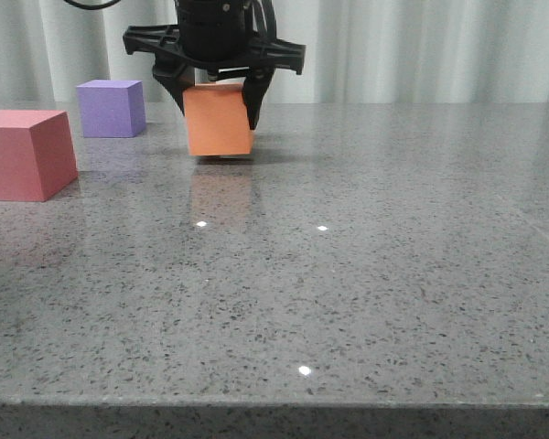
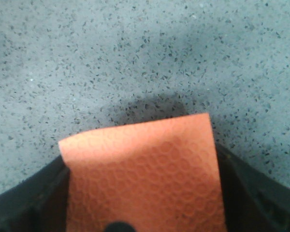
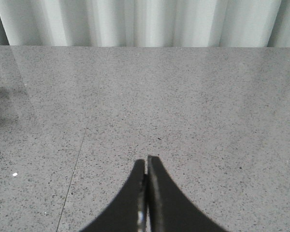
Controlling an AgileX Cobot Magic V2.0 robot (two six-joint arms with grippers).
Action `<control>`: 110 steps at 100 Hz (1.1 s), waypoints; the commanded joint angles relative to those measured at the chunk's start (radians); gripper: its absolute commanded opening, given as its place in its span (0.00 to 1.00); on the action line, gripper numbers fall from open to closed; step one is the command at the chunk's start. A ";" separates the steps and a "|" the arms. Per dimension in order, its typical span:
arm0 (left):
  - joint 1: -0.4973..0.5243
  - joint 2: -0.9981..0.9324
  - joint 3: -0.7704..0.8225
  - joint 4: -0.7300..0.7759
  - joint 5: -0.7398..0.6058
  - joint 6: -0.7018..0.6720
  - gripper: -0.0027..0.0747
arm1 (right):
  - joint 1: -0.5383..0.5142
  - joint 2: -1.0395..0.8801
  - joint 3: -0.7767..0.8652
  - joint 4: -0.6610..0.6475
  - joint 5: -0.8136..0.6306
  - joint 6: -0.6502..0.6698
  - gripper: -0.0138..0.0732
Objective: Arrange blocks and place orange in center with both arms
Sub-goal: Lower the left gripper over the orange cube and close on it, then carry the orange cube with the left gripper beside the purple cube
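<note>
My left gripper is shut on the orange cube, which hangs slightly tilted just above the table at the far middle-left. In the left wrist view the orange cube fills the space between the black fingers. The purple cube sits on the table at the far left. The pinkish-red cube sits nearer, at the left edge of the front view. My right gripper is shut and empty over bare table; it does not show in the front view.
The grey speckled table runs to a front edge near the camera. White curtains hang behind the table's far edge.
</note>
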 commanded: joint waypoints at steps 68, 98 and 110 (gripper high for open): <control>0.201 -0.330 0.057 -0.064 0.040 0.277 0.45 | -0.005 0.000 -0.021 -0.021 -0.076 0.000 0.08; 0.304 -0.389 0.275 -0.140 -0.132 0.330 0.45 | -0.005 0.000 -0.021 -0.021 -0.076 0.000 0.08; 0.324 -0.389 0.313 -0.186 -0.198 0.338 0.45 | -0.005 0.000 -0.021 -0.021 -0.076 0.000 0.08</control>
